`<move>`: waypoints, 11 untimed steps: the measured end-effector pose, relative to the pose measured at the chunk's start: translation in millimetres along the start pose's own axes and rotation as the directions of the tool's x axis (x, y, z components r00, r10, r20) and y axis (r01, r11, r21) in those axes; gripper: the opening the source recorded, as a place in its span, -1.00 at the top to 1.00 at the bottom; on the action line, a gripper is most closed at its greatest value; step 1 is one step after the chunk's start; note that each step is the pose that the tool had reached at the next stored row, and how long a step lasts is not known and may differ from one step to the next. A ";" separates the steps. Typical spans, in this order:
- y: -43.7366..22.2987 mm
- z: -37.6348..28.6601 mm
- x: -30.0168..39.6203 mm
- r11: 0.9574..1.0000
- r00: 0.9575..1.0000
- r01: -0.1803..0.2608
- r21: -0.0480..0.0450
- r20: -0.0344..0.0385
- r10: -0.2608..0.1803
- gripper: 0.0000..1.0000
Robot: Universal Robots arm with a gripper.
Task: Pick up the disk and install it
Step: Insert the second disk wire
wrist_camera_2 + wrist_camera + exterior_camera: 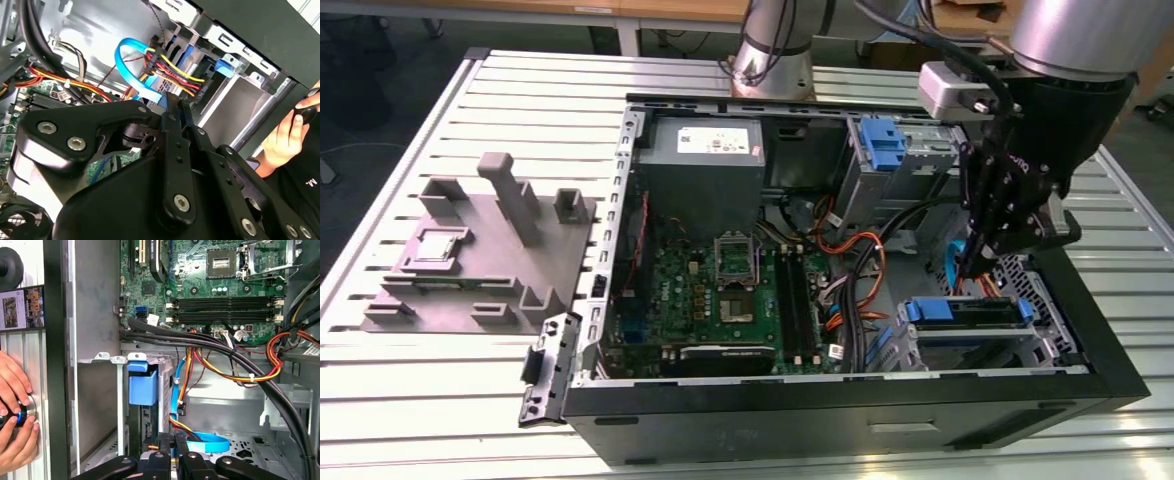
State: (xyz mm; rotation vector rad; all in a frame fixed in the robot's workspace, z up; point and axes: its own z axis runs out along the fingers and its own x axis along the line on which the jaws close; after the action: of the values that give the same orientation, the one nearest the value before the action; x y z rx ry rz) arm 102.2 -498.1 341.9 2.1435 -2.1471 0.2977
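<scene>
— Where's the flat silver disk with blue side rails (966, 313)?
— Seated in the drive cage at four o'clock inside the open black computer case (854, 400).
— The black gripper (977, 268)?
— Jaws pinched together, holding a blue cable, just above it.

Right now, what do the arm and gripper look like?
The arm is a silver tube ending in a black wrist section, with a light grey box mounted beside it and black cables running down. The gripper is matt black, with flat linkage bars joined by silver bolts.
</scene>
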 end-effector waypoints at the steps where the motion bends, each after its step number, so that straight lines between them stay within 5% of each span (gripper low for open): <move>1: 0.3 0.6 1.7 1.000 1.000 0.000 0.001 0.001 0.000 0.68; 11: 3.9 8.2 14.7 1.000 1.000 -0.002 0.014 0.031 0.001 0.68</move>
State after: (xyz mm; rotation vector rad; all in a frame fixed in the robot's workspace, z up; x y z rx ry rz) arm 98.8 -514.3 336.5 2.1681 -2.1695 0.2817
